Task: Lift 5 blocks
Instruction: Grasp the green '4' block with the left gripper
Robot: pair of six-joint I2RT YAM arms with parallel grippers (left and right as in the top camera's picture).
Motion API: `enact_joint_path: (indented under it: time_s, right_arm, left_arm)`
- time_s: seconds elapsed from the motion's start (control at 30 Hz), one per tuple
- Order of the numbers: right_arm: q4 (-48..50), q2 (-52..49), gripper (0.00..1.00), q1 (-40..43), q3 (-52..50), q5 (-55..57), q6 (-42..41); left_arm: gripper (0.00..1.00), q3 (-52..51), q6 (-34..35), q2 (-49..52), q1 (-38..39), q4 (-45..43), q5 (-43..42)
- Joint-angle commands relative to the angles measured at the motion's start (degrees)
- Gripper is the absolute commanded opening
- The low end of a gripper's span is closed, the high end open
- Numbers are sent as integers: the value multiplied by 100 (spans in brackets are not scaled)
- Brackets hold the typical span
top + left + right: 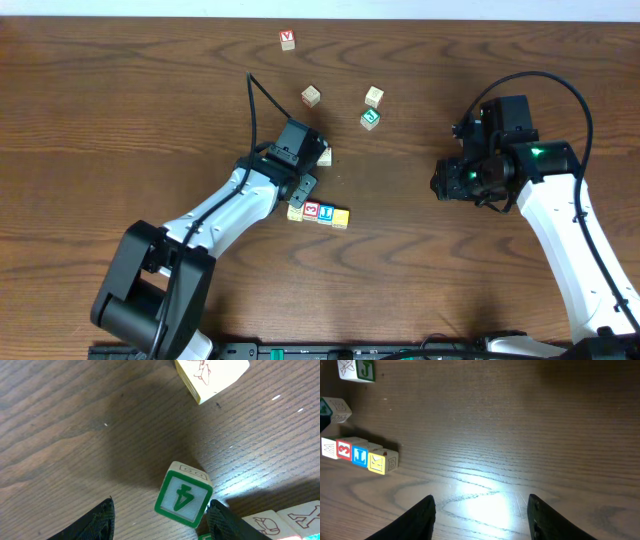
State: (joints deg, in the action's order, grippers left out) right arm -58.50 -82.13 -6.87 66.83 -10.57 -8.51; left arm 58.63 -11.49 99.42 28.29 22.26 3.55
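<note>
Showing the left pincer (160,508) with fingers apart, clamped on nothing, straddling the green block (183,494). Tilted rather than flat, green-framed face toward the wrist camera, close against the finger at the right of that view and well clear of the other; cannot tell whether touching it. Just beside, lying flat on the bench (120,110) in one touching row: cream block (295,211), red "3" block (311,211), blue block (326,213), yellow block (341,217). Scattered farther up the wood: a plain cube (311,95), a second plain cube (374,96), a green-lettered cube (370,119) and a red "V" cube (288,39). Off to the right, poised above the wood, well apart from every block: right pincer (480,512), fingers spread, gripping nothing.
</note>
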Motion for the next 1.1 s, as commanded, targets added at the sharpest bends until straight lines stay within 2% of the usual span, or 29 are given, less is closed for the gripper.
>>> enact_joint_path:
  time_s: [0.0, 0.47, 0.83, 0.9, 1.0, 1.07]
  right_arm:
    - [0, -26, 56, 50, -13, -42, 44]
    - [31, -26, 59, 50, -13, -42, 46]
    - [20, -26, 57, 50, -13, 22, 48]
    - [22, -26, 54, 50, -13, 22, 48]
    - [20, -26, 50, 50, -13, 22, 48]
    - [20, -26, 50, 50, -13, 22, 48]
  left_arm:
    - [60, 140, -50, 57, -2, -50, -52]
    - [61, 133, -50, 214, -2, -214, -162]
    - [61, 133, -50, 466, -2, -234, -160]
    - [58, 133, -50, 466, -2, -249, -160]
    - [48, 133, -48, 466, -2, -289, -160]
    - [47, 133, -48, 466, -2, -313, -160]
